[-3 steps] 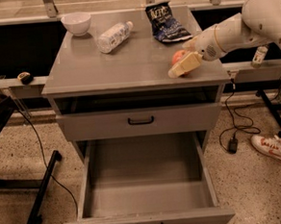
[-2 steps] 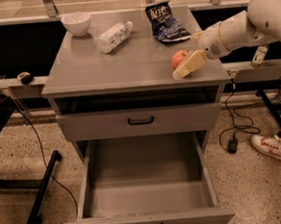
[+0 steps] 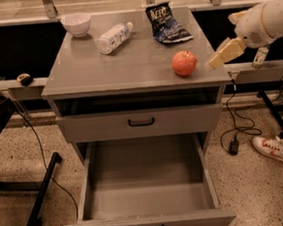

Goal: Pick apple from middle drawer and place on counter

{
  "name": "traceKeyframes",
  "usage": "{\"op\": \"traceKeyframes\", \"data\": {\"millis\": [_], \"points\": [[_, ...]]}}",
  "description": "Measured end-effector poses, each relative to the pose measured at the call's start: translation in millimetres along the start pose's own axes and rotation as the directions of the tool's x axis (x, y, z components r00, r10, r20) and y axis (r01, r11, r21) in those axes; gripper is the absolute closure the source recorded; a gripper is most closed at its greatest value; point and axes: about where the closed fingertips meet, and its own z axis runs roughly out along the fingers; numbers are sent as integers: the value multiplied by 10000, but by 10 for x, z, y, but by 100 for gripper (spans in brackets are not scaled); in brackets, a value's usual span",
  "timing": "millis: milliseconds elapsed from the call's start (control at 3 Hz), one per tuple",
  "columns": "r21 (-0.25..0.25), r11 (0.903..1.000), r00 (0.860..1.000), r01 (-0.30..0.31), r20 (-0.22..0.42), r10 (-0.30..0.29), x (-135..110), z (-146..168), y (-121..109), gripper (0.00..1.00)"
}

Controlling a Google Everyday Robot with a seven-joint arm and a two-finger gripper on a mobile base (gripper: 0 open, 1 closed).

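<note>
Now that the apple is out of my grasp, the drawer [image 3: 146, 182] gapes open nearest the camera. The apple [image 3: 184, 63] stands alone on the counter [image 3: 128, 62] near its right front corner, red with yellow-orange patches, stem up. My gripper [image 3: 214, 61] has pulled back past the right edge, clear of the fruit, arm slanting down from the right. Its fingers are parted wide.
</note>
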Motion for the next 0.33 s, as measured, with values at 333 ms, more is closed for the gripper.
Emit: {"op": "traceKeyframes", "data": {"millis": [333], "points": [[-35, 10000, 10000, 33, 44, -33, -28, 33, 10, 0]]}}
